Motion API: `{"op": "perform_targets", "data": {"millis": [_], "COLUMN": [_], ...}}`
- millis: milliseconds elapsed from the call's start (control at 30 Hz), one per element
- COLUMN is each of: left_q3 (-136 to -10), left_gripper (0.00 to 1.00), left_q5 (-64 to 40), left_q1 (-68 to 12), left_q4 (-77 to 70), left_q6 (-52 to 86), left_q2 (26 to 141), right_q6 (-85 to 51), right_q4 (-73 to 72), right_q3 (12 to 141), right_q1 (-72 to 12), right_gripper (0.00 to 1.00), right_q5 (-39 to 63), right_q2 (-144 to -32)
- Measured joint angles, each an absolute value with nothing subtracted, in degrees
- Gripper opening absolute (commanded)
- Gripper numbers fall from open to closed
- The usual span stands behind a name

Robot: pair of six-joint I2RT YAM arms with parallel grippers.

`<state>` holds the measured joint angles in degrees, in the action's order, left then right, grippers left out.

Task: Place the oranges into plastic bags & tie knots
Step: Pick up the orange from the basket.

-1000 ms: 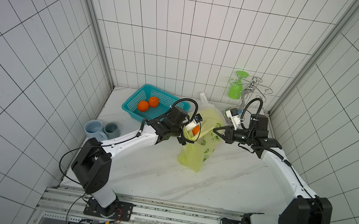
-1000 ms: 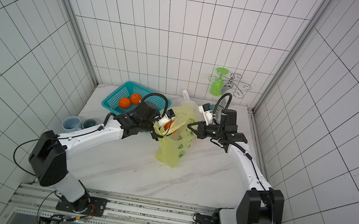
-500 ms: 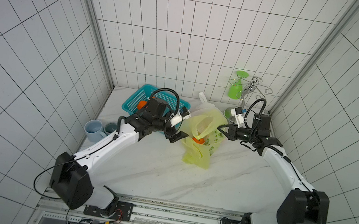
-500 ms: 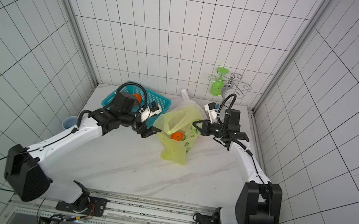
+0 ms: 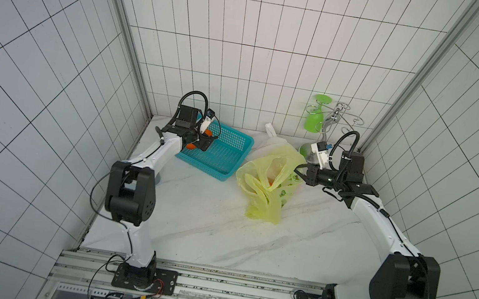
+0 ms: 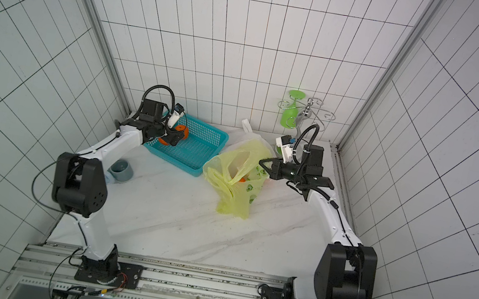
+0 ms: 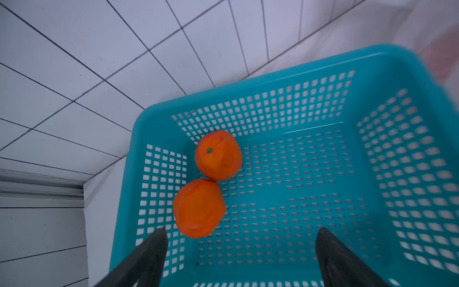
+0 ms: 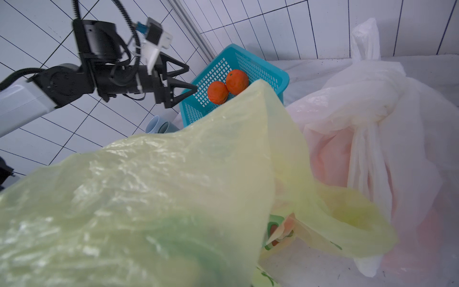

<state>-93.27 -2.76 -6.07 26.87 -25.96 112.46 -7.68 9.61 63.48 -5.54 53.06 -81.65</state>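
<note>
Left pincer (image 7: 241, 232) is being held wide open, empty, over oranges (image 7: 218, 155) in the basket (image 7: 273, 74) at the table's (image 5: 185, 230) far-left corner; the yellow-green bag (image 5: 259, 199) is being clamped by the right pincer (image 5: 298, 175).

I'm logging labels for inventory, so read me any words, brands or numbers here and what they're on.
No text can be read.
The green prints at the yellow-green bag: too blurred to tell letters.
The teal basket and the knotted white bag: no text seen.

Bright, even light, faint shadows; the close yellow bag (image 8: 129, 198) blurs.
</note>
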Motion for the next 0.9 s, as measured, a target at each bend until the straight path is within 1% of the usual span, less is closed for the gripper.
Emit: {"op": "perform_targets", "data": {"millis": [100,233,300,467,567,733,833,900], "left_q3": [-100.09,-106.45,-108.71,-110.08,-110.28,-111.83,-110.45,-103.79], "left_gripper": [0.95,0.95,0.94,0.89,0.81,0.59,0.53,0.52], "left_q5": [2.22,5.52,6.55,7.01,6.09,4.62,3.68,1.56], "left_q1": [-6.04,-6.2,-6.37,-6.9,-7.2,-7.77,-8.16,-8.21], "left_q4": [27.49,28.38,28.21,26.09,24.47,23.57,24.75,25.47], "left_q6": [-27.14,-28.73,-29.1,-29.85,-30.24,-30.44,-29.76,-29.34], "left_q2": [122.63,131.04,133.38,135.74,136.31,136.99,135.39,129.86], "right_q6": [-7.4,-7.03,-6.81,-6.55,-6.39,-6.13,-5.96,-5.96], "right_q4": [9.56,9.56,9.54,9.56,9.56,9.58,9.61,9.61], "right_q3": [63.48,63.48,63.48,63.48,63.44,63.42,63.42,63.42], "right_q1": [-5.54,-5.54,-5.54,-5.54,-5.54,-5.54,-5.54,-5.54], "right_gripper": [0.0,0.0,0.0,0.0,0.0,0.0,0.0,0.0], "right_q5": [53.06,53.06,53.06,53.08,53.08,53.06,53.04,53.04], "right_q2": [-81.03,-80.88,-80.88,-80.88,-80.88,-80.84,-80.77,-80.73]}}
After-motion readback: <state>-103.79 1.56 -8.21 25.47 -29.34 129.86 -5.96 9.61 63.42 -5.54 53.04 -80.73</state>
